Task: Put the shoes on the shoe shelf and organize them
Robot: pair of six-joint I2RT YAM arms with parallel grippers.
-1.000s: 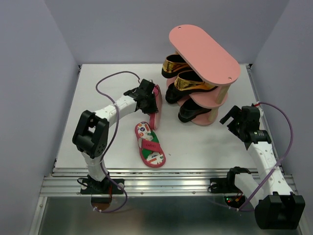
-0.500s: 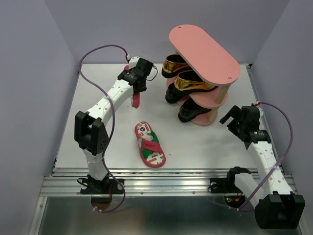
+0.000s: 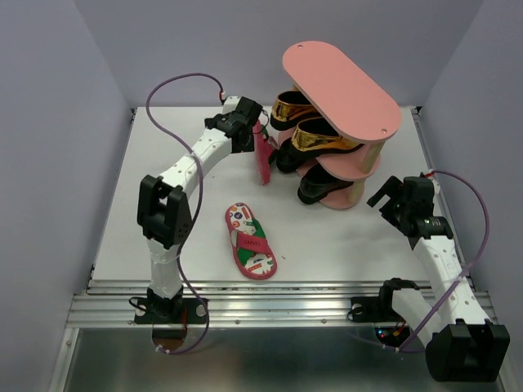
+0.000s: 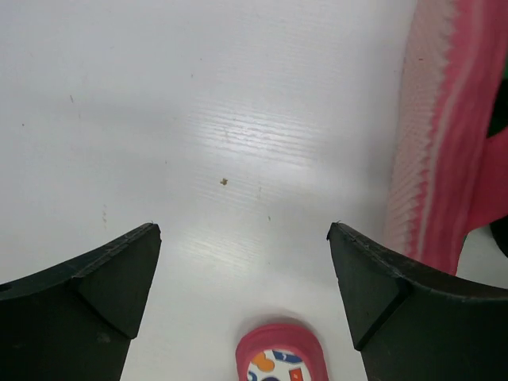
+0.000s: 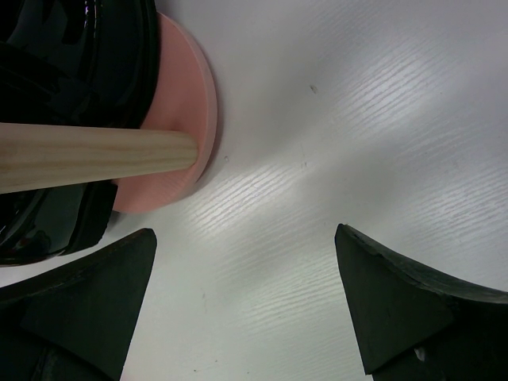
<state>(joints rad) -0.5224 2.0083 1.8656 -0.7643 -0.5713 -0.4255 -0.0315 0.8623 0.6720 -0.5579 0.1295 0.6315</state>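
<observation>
The white surface (image 3: 163, 212) carries a salmon-pink shoe shelf (image 3: 339, 86) at its far right, three oval boards on round posts. Two gold loafers (image 3: 323, 135) sit side by side on the middle board, and two black loafers (image 3: 323, 186) sit below them on the bottom one. Near the front, a pink flip-flop (image 3: 251, 241) lies flat with its printed footbed up, well apart from the shelf. A second flip-flop (image 3: 263, 155) stands up on its long edge just left of the shelf, close against the black loafers' ends.
</observation>
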